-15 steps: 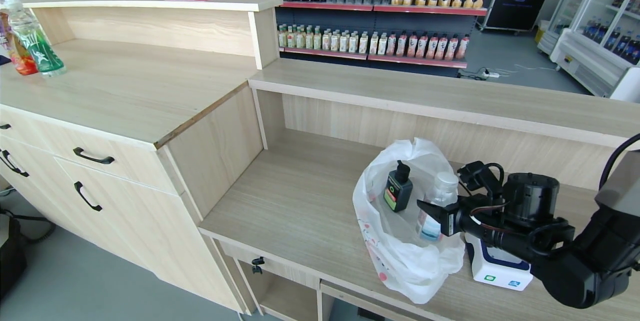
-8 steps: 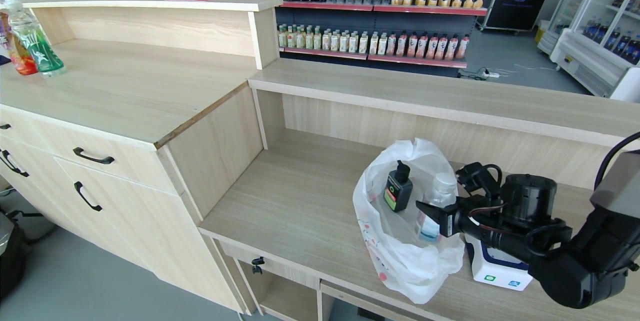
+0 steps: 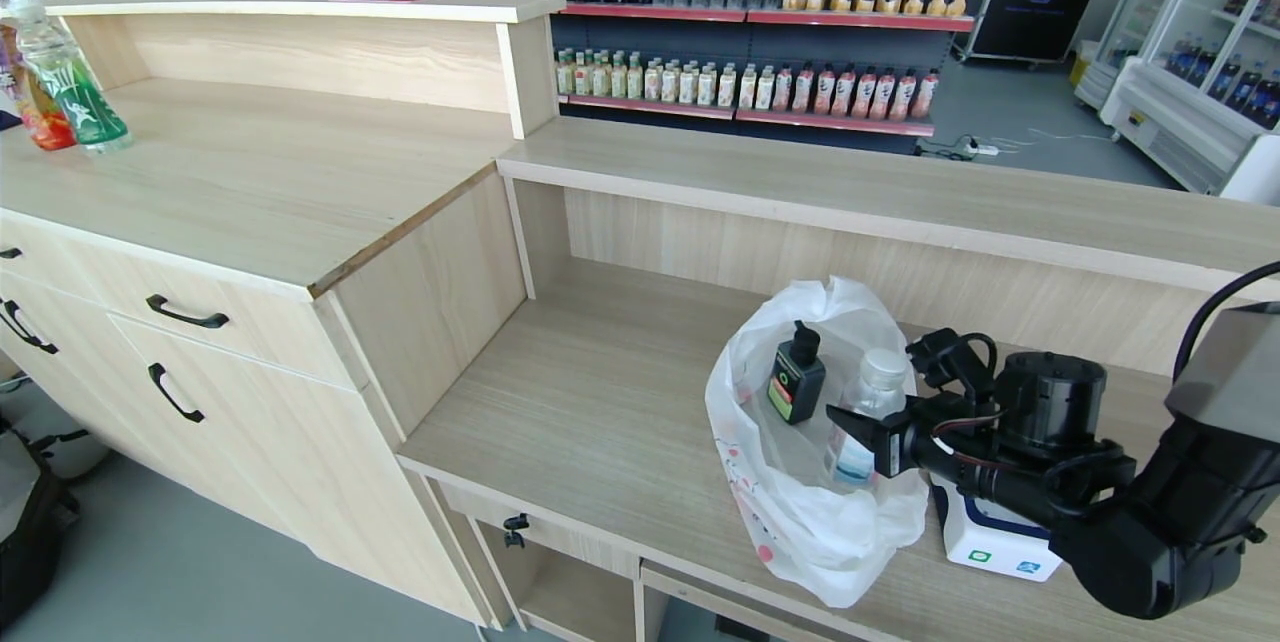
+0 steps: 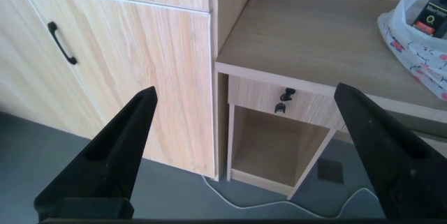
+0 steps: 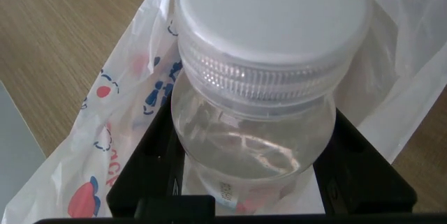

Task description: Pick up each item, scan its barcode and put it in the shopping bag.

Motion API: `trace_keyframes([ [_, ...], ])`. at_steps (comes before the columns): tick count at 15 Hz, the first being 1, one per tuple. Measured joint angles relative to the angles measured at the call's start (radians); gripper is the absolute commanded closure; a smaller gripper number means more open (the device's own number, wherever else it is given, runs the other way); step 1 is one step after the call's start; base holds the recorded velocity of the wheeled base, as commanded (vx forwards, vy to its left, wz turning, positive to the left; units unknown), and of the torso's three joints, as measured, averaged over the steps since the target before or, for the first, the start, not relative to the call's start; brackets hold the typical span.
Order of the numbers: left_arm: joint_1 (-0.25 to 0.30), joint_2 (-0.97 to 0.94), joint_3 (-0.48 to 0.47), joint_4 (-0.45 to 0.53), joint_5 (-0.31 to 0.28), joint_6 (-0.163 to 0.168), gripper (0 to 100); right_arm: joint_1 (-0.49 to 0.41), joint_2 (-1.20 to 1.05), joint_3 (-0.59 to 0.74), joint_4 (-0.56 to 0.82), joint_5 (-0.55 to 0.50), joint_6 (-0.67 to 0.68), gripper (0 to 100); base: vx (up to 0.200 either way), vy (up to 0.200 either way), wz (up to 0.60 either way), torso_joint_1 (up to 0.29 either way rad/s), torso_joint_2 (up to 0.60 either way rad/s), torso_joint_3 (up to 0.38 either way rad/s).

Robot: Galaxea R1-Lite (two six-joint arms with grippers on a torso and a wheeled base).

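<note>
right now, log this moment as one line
right hand: shut on clear bottle, in shopping bag | left hand: open, empty | dark pump bottle: in bag

Shopping bag (image 3: pixel 800 532): 1, near the front edge of the lower counter (image 3: pixel 600 402). Items in it: 2, namely 1 dark pump bottle (image 3: pixel 796 384) and 1 clear bottle (image 3: pixel 874 384) with a white cap. White scanner box (image 3: pixel 990 542): 1, just beside the bag, toward the counter's right end. Bottles at the left edge of the raised counter (image 3: pixel 250 182): 2, namely 1 green bottle (image 3: pixel 70 87) and 1 red-orange bottle (image 3: pixel 42 127). Black handles (image 3: pixel 185 312) on the cabinet front: 4. Key lock (image 3: pixel 515 529) under the front edge: 1. Drink shelves (image 3: pixel 760 17) behind: 2 rows, bottles too many to count.
</note>
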Motion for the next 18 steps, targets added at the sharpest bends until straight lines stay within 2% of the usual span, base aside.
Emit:
trace_keyframes([
  [1, 0.0, 0.0, 0.0, 0.0, 0.0, 0.0, 0, 0.0, 0.001, 0.0, 0.0, 0.001, -0.001, 100, 0.0, 0.0, 0.0, 0.0, 0.0, 0.0],
  [2, 0.0, 0.0, 0.0, 0.0, 0.0, 0.0, 0, 0.0, 0.002, 0.0, 0.0, 0.001, -0.001, 0, 0.0, 0.0, 0.0, 0.0, 0.0, 0.0],
  [11, 0.0, 0.0, 0.0, 0.0, 0.0, 0.0, 0, -0.001, -0.009, 0.0, 0.019, 0.003, 0.0, 0, 0.0, 0.0, 0.0, 0.0, 0.0, 0.0],
  [14, 0.0, 0.0, 0.0, 0.0, 0.0, 0.0, 0, 0.001, -0.076, -0.017, 0.143, 0.003, -0.002, 0, 0.0, 0.0, 0.0, 0.0, 0.0, 0.0],
  [18, 0.0, 0.0, 0.0, 0.0, 0.0, 0.0, 0, 0.006, -0.346, -0.038, 0.39, 0.0, -0.081, 0, 0.0, 0.0, 0.0, 0.0, 0.0, 0.0],
])
